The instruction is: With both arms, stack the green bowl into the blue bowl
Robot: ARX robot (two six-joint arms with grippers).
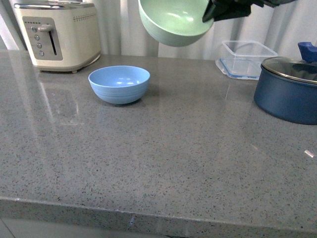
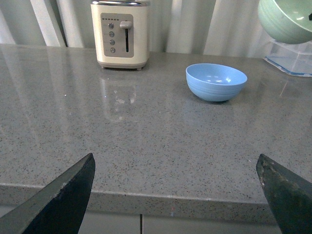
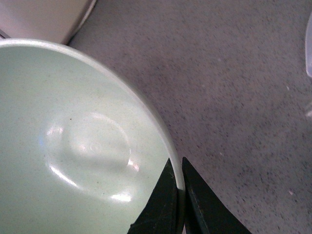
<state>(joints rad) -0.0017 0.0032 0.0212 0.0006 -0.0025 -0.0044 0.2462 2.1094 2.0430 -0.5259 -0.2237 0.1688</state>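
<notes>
Black pincer fingers of the right gripper are clamped on the rim of the green bowl, one finger inside the wall and one outside, with only the thin edge between them. The right arm reaches in from the upper right of the front view and holds the bowl in the air, well above the counter, tilted so that its mouth faces partly toward the camera. It hangs above and to the right of the blue bowl, not touching it.

The left gripper hovers low over the near edge of the countertop, its two dark fingers spread wide apart with nothing between them.

The green bowl is pale mint and round, and its smooth inner surface catches soft highlights around a shallow circular base. The blue bowl is light sky-blue with faint horizontal ridges outside; it sits upright on the counter and its bare glossy interior shows plainly. The countertop is grey speckled stone, polished enough to reflect the cream toaster at the back left. At the back right stands a clear plastic container, and just beside it a dark navy pot closed by a glass lid with a blue knob; what the pot holds cannot be told.
</notes>
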